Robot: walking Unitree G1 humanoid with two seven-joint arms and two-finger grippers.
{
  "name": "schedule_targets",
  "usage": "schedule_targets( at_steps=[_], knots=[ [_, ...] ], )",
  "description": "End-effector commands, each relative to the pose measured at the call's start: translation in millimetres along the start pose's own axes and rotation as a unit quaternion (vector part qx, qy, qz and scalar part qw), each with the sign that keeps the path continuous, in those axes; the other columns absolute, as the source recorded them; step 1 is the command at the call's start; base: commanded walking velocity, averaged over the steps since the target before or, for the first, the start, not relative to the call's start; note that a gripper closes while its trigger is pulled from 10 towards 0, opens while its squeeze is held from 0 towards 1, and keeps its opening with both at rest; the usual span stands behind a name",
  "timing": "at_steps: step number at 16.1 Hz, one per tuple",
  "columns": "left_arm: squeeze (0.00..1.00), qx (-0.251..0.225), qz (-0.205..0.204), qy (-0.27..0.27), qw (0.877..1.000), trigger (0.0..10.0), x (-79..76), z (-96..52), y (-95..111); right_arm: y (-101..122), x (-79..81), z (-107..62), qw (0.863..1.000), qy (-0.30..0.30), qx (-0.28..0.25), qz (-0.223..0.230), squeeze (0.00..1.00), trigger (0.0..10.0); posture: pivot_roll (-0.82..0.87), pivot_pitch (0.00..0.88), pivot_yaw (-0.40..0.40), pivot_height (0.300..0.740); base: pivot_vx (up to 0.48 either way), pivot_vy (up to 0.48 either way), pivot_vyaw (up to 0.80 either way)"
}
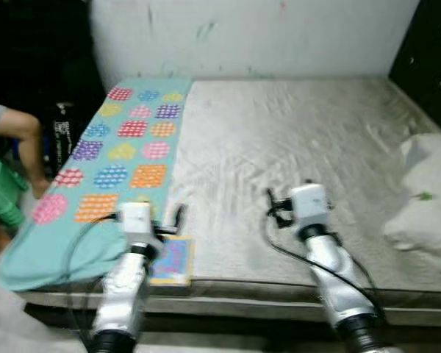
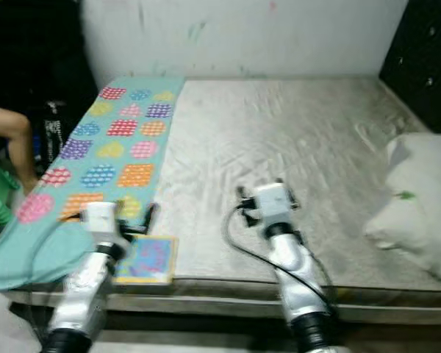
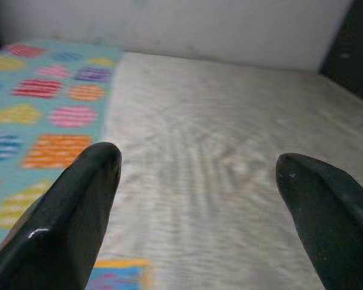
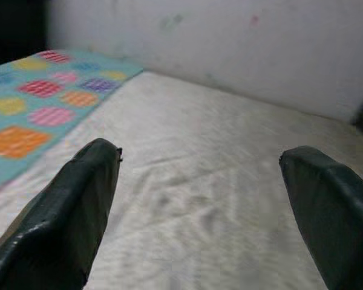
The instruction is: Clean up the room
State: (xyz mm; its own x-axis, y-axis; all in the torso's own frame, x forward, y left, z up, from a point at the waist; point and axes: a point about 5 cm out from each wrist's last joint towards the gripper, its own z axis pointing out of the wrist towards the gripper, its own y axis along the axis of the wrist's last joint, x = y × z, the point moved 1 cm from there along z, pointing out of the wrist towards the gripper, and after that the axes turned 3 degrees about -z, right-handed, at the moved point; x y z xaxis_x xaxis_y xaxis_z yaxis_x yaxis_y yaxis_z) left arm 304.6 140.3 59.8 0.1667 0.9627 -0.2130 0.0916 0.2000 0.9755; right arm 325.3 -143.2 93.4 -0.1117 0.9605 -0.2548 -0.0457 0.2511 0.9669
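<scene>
A wide bed with a grey sheet lies before me. A teal blanket with coloured dots covers its left strip. A small colourful book lies flat at the bed's front edge beside the blanket. My left gripper hovers well above the bed, open, with nothing between its fingers. My right gripper is held over the bare sheet near the front middle, also open and empty, as the right wrist view shows by its spread fingers. A white pillow rests at the right edge.
At the far left a person's limb reaches in beside a green basket. A white wall runs behind the bed, dark furniture stands at the back right. The bed's front edge is close below my arms.
</scene>
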Motion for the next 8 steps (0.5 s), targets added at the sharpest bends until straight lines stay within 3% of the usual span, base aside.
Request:
schedule_targets(
  at_steps=[1, 8],
  knots=[
    [0.00, -0.009, 0.005, 0.013, 1.000, 10.0, 11.0, -0.7, 5.0, 6.5, 8.5, 2.7, 1.000, 0.012, -0.011, 0.005, 0.00, 10.0, -0.03, 0.000, 0.044, 0.740, 0.000, 0.000, 0.00],
    [0.00, -0.020, -0.003, -0.019, 1.000, 10.0, 6.8, -1.1, 8.0, 6.8, 8.8, 3.0, 1.000, 0.011, -0.013, 0.004, 0.00, 10.0, -0.03, 0.000, 0.047, 0.740, 0.034, 0.000, 0.00]
  ],
)
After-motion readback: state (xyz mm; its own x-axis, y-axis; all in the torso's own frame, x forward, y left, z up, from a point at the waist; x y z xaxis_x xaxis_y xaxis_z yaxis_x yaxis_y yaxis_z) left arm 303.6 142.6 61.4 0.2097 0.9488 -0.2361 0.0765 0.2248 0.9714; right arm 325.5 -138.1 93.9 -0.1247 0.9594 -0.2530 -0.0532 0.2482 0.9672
